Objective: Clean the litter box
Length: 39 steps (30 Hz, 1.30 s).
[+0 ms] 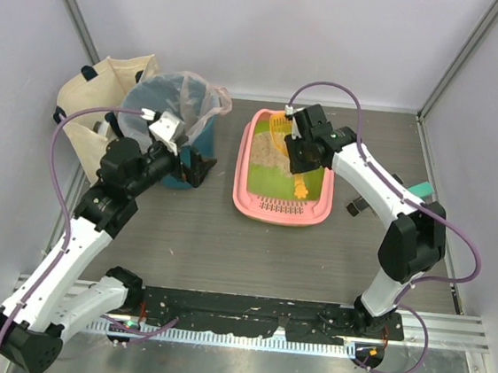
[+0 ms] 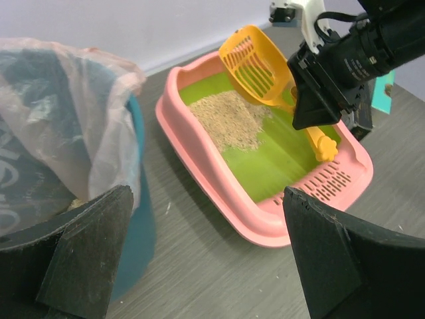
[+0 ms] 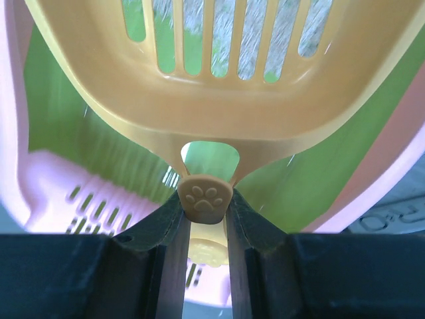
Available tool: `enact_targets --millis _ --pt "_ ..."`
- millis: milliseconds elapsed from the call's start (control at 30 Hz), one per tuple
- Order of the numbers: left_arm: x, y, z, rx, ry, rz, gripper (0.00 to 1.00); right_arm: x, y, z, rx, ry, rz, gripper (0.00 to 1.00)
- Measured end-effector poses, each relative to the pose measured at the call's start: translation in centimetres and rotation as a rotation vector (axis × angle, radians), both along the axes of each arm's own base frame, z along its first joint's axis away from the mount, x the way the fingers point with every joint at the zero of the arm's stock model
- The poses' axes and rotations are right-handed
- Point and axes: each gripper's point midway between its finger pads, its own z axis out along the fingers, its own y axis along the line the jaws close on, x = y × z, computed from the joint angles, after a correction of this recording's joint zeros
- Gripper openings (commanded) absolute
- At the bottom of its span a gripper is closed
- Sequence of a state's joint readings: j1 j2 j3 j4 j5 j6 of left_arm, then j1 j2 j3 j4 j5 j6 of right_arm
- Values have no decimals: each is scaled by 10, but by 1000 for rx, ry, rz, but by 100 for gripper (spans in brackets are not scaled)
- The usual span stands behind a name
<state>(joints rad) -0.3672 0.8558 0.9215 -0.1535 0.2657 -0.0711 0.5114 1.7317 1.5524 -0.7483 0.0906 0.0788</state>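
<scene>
Grey counter (image 1: 190,234) between white walls carried it all; nearest the front edge, the left jaws stood spread to their widest and held nothing, with the teal bin (image 2: 141,199) just beside them on their left and the litter box (image 1: 241,181) ahead and to their right, apart from them; the right jaws were the nearer pair to the box and hung above it, clamped shut on the neck of the orange scoop (image 2: 255,63), whose handle trailed back beneath them toward the slotted ledge (image 2: 325,183); the box's long axis ran away from the arms; the litter (image 2: 229,116) lay heaped just beyond those jaws, under the scoop's raised bowl; whether bowl touched litter could not be told.
</scene>
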Motion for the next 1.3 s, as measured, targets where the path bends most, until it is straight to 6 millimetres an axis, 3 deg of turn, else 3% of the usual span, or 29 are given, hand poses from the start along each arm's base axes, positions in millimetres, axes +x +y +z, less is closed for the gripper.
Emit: enact_targets --millis 200,400,533,667,867,1100,1300 --pt "-11 -33 -14 59 3 -97 100 -46 -2 8 45 125 3 1" --pt "-27 -86 -45 185 11 -265 100 -84 -3 29 127 200 13 1" --pt "-33 -119 -71 303 -12 -374 100 -107 -2 15 139 307 26 1" --pt "-31 -136 -81 356 -91 -438 100 -127 -7 -2 121 396 28 1" --pt "-22 -157 -88 377 -211 -508 100 -139 -7 2 150 412 48 1" --pt "-23 -186 -115 412 -215 -607 100 -144 -4 13 186 397 75 1" --pt "-24 -198 -104 422 -306 -603 100 -146 -6 10 179 407 77 1"
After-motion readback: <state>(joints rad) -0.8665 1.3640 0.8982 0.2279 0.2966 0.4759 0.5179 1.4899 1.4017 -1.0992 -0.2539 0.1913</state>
